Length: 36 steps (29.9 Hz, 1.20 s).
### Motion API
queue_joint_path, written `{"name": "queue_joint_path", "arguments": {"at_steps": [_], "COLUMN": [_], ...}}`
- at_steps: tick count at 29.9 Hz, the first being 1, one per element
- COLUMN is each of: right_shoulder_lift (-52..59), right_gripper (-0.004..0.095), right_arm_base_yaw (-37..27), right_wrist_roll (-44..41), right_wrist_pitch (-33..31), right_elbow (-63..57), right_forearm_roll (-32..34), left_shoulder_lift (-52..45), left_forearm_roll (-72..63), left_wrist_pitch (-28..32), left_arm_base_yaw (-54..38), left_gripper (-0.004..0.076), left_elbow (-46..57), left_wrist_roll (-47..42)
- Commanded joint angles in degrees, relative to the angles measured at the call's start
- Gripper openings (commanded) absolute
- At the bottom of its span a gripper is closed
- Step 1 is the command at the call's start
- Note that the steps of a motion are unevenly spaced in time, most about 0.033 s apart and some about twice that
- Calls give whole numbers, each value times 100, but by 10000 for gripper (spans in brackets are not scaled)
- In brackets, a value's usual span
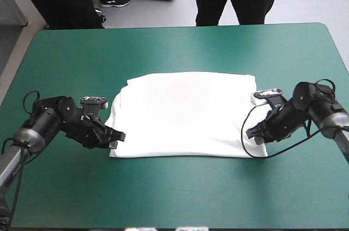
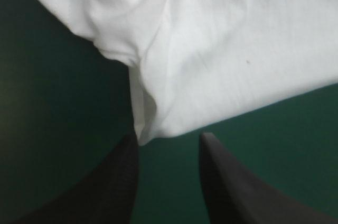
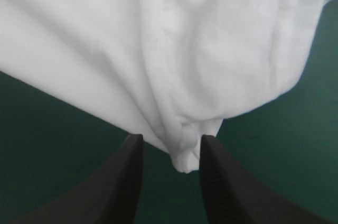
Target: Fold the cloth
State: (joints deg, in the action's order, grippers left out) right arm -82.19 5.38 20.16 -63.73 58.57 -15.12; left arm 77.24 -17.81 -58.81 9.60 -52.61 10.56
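The white T-shirt point(image 1: 185, 114) lies flat on the table's middle as a wide rectangle with smooth layers. My left gripper point(image 1: 117, 137) hovers over its near left corner. In the left wrist view the left gripper point(image 2: 168, 138) is open, and the T-shirt point(image 2: 222, 49) ends in a corner just at one fingertip. My right gripper point(image 1: 253, 133) sits at the near right corner. In the right wrist view the right gripper point(image 3: 170, 139) is open too, with a folded corner of the T-shirt point(image 3: 185, 163) hanging into the gap between its fingers.
Bare teal-green cover point(image 1: 174, 198) runs all around the T-shirt, with a wide strip toward the near edge and another toward the far edge point(image 1: 180, 40).
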Motion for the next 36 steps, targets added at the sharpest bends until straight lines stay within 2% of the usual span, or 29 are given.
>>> {"name": "queue_joint_path", "arguments": {"at_steps": [1, 8, 13, 19, 23, 30, 36], "right_shoulder_lift": [303, 358, 262, -401, -880, -1506, -1820], "right_gripper": [472, 483, 483, 483, 483, 483, 483], "right_arm_base_yaw": [-13, -13, -13, -25, -38, -383, -406], "right_wrist_roll": [-64, -1033, -1196, -1411, -1411, -1354, -1225], "right_wrist_pitch": [43, 462, 801, 968, 1132, 1274, 1420], "right_elbow": [603, 1579, 1607, 1595, 1595, 1595, 1595], "right_forearm_roll": [-53, 1166, 1371, 1793, 1847, 1579, 1397], "left_shoulder_lift": [-437, -1085, -1099, -1099, -1099, -1099, -1099], "left_forearm_roll": [-167, -113, -113, -134, -134, -134, -134], "left_wrist_pitch": [-138, 201, 238, 159, -34, -105, -30], "left_arm_base_yaw": [13, 13, 13, 13, 13, 13, 13], "left_gripper": [397, 419, 419, 419, 419, 419, 419], "left_elbow": [-465, -1881, -2553, -2683, -2683, -2683, -2683], "left_wrist_roll": [12, -17, -17, -17, -17, -17, -17]}}
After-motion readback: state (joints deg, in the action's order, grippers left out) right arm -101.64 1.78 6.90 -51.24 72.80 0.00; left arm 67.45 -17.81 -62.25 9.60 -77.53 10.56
